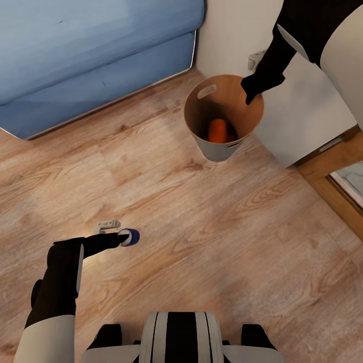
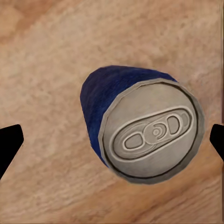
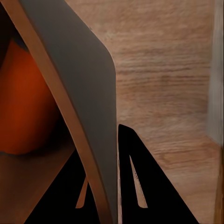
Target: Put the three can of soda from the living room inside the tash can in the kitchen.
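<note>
Left gripper (image 1: 122, 237), jaws open astride the blue soda can (image 2: 140, 126), may knock it rolling; right gripper (image 1: 250, 94) pinches the trash can (image 1: 222, 146) rim, which may tip.

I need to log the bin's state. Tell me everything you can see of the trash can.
The trash can is a small round bucket, tapering downward, pale grey outside and brown inside, with an oval handle slot near its rim. It stands upright on the wooden floor by the white wall. An orange can lies inside. The right gripper straddles its rim, one finger on each side of the wall.
</note>
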`<state>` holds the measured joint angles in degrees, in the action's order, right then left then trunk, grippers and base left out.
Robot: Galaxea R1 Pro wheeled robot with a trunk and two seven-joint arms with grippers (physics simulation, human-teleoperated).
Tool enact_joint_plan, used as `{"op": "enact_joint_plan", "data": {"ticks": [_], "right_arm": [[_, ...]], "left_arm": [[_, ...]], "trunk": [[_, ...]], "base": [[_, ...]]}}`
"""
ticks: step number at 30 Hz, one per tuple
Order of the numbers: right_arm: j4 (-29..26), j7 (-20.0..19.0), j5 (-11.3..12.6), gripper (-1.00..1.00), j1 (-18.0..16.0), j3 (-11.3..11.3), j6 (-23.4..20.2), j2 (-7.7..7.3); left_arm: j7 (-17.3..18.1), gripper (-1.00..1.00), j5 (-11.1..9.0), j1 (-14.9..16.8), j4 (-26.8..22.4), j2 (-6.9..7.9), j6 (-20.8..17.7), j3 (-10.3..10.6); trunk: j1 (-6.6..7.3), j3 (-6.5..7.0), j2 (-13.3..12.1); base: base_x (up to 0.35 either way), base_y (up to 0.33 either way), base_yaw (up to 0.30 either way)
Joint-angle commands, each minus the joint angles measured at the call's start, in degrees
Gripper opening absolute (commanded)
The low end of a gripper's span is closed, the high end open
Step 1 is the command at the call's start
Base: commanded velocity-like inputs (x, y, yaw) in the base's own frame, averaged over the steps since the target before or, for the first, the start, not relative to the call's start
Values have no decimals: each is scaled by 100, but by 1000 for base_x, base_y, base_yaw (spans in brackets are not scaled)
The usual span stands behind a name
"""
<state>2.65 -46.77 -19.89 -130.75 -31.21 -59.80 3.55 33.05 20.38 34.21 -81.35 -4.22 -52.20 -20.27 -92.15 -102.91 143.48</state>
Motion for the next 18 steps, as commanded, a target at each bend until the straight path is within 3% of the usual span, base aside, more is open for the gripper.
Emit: {"op": "enact_joint_plan", "data": {"ticks": [1,5,12,18], "right_arm": [[-1,-16,55,-100,-3,55,-20,1],[-1,-16,55,-100,-3,49,-20,4],[-1,-16,55,-100,-3,45,-20,6],[-1,-16,55,-100,-3,45,-20,6]], "left_arm": [[0,100,1,-1,1,0,0,12],[-1,100,-5,-2,-3,0,4,33],[-1,100,-15,-2,-6,0,8,40],[-1,100,-16,-2,-3,0,3,41]], "trunk": [[1,-3,0],[1,-18,0],[1,-41,0],[-12,-169,7]], "base": [[276,0,0],[209,0,0],[34,0,0],[3,0,0]]}}
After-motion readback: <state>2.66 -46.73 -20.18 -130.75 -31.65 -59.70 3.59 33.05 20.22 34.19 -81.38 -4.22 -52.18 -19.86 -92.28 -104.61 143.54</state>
